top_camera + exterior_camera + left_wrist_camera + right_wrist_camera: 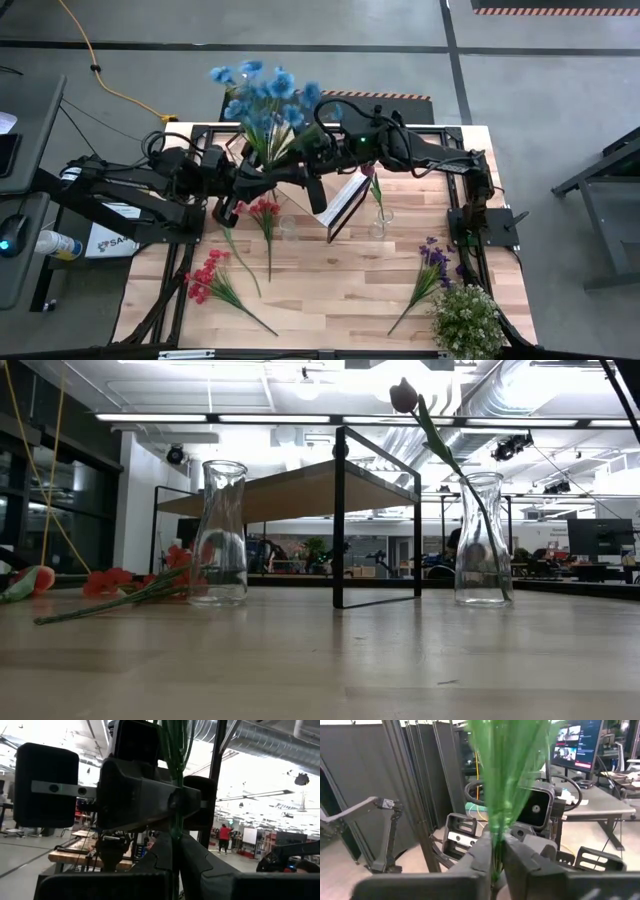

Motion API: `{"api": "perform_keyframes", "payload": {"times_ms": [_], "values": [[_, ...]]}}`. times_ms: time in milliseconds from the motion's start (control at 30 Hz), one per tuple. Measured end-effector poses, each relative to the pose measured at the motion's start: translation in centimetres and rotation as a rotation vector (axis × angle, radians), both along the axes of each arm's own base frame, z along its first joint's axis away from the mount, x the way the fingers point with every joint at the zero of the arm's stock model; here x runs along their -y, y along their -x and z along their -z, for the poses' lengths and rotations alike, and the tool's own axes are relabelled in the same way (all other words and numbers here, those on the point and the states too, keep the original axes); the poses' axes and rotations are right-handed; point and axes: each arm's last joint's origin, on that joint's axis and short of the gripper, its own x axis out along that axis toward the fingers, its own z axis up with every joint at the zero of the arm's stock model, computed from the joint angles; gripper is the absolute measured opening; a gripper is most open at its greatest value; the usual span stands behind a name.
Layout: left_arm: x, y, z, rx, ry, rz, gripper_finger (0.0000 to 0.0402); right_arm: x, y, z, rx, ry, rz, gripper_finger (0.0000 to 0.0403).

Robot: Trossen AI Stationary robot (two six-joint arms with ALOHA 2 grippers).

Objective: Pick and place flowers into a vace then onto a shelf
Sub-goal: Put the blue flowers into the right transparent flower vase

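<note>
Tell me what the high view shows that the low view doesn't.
Only the high view shows the blue flower spray with both arms meeting at its stems, the left gripper and right gripper, plus the purple spray and the bushy pale plant. Only the low view shows the room behind the table. Both show the two glass vases, the dark bloom's stem standing in one, the red sprays lying flat, and the shelf.

I see bright blue blooms on the green-stemmed spray point(262, 95) held aloft, red sprays point(208, 280) and a purple one point(432, 258) on the pale striped wood tabletop point(340, 280), clear glass vases point(221, 532), and a dark red bud point(403, 396) on one green stem.
</note>
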Motion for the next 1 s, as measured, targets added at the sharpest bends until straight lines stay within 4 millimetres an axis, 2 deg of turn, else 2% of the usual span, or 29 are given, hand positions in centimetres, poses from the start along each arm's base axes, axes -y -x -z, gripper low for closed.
{"api": "perform_keyframes", "payload": {"times_ms": [367,700,867,1000], "values": [[0.0,0.0,0.1,-0.006,-0.006,0.01,0.0048,0.0,0.0,0.1,0.005,0.046,-0.005,0.0007],[0.0,0.0,0.0,-0.007,-0.007,0.014,0.0231,0.1,0.1,0.2,-0.017,0.085,0.028,0.0002],[-0.1,0.8,0.0,-0.035,-0.01,0.013,0.0287,0.2,1.4,-0.6,-0.024,0.116,0.073,0.0001],[-0.1,1.4,-0.1,-0.055,-0.012,0.013,0.0314,0.4,3.3,-2.0,-0.013,0.157,0.132,0.0001]]}}
